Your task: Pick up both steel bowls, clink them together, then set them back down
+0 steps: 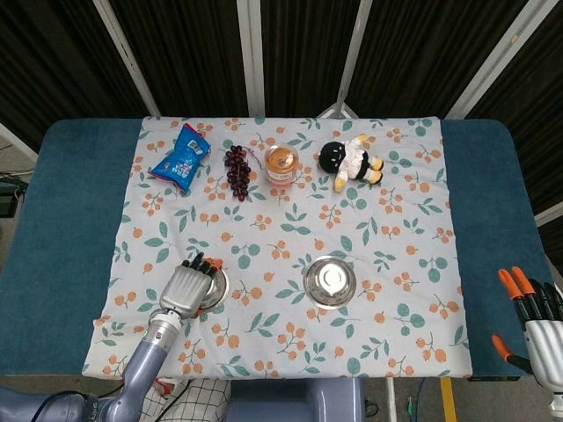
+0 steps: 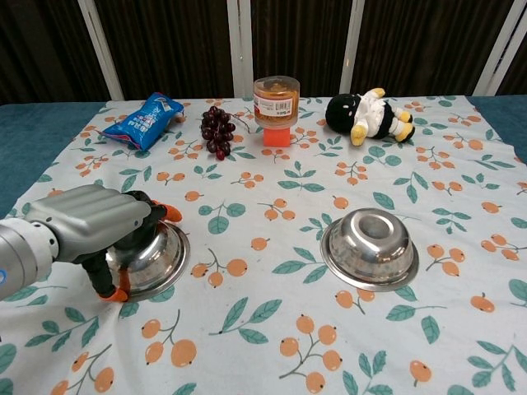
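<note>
Two steel bowls lie upside down on the floral cloth. My left hand (image 2: 86,224) covers the left bowl (image 2: 158,257), fingers curled over its dome and thumb at its near rim, while the bowl still rests on the cloth. In the head view the left hand (image 1: 188,287) hides most of this bowl (image 1: 218,283). The right bowl (image 1: 331,281) (image 2: 370,245) sits alone near the middle of the table. My right hand (image 1: 535,318) hovers far to its right, beyond the cloth's edge, fingers spread and holding nothing. The chest view does not show it.
Along the far side of the cloth stand a blue snack bag (image 1: 181,158), dark grapes (image 1: 237,167), an orange-lidded jar (image 1: 281,163) and a black-and-white plush toy (image 1: 352,160). The teal table (image 1: 62,237) shows on both sides of the cloth.
</note>
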`<action>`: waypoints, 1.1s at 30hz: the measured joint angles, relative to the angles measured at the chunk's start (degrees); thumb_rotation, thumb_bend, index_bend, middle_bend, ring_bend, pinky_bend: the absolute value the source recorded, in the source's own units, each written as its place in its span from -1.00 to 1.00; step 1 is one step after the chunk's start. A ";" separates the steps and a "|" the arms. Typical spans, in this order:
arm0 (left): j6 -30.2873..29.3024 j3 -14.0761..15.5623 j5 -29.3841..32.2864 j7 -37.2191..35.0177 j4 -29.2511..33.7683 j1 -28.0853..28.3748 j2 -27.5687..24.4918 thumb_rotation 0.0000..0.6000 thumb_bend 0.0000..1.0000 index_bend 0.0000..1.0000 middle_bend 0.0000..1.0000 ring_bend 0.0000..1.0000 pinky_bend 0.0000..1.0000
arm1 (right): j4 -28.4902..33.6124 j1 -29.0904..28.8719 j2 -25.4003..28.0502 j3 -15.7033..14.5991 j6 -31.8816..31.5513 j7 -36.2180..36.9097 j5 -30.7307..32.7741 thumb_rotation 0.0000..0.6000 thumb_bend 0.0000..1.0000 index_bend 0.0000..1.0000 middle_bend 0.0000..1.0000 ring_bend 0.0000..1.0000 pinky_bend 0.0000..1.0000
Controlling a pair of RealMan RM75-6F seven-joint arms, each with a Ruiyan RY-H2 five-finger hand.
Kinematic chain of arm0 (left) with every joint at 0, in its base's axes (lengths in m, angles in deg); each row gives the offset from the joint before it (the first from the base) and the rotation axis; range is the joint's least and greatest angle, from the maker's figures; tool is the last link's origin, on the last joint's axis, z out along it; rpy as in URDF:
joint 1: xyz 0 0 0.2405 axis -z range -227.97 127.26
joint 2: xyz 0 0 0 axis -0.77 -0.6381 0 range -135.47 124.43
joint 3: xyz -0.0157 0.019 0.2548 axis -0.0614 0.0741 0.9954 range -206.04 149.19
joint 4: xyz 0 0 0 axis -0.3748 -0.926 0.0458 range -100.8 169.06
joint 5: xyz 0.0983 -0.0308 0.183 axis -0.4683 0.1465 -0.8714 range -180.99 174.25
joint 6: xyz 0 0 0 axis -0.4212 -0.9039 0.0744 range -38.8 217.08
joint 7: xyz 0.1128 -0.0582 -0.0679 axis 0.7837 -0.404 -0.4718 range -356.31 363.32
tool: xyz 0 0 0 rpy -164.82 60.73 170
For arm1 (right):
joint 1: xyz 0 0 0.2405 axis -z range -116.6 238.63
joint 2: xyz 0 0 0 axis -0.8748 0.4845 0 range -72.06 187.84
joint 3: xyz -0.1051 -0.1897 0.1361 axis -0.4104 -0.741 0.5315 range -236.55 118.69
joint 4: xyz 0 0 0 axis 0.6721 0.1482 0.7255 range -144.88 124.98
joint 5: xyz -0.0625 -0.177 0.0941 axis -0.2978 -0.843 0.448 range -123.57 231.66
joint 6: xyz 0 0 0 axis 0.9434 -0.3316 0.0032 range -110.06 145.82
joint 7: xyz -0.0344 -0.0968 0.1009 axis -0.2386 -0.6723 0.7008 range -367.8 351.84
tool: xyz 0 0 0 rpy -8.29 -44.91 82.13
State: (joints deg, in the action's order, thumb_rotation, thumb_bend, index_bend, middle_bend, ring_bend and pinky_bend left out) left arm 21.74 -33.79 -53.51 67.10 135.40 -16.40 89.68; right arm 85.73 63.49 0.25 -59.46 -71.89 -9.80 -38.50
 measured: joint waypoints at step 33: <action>-6.39 1.56 -19.95 -22.48 15.51 -2.68 -20.60 1.00 -0.27 -0.09 0.24 -0.02 0.34 | 8.12 -13.66 -7.85 0.01 20.74 -14.98 -6.25 1.00 -0.36 -1.00 -1.00 -1.00 -1.00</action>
State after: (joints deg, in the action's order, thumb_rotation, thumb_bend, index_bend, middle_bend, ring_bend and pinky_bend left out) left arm 15.35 -32.23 -73.46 44.61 150.91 -19.08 69.08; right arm 93.85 49.82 -7.61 -59.45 -51.16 -24.78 -44.75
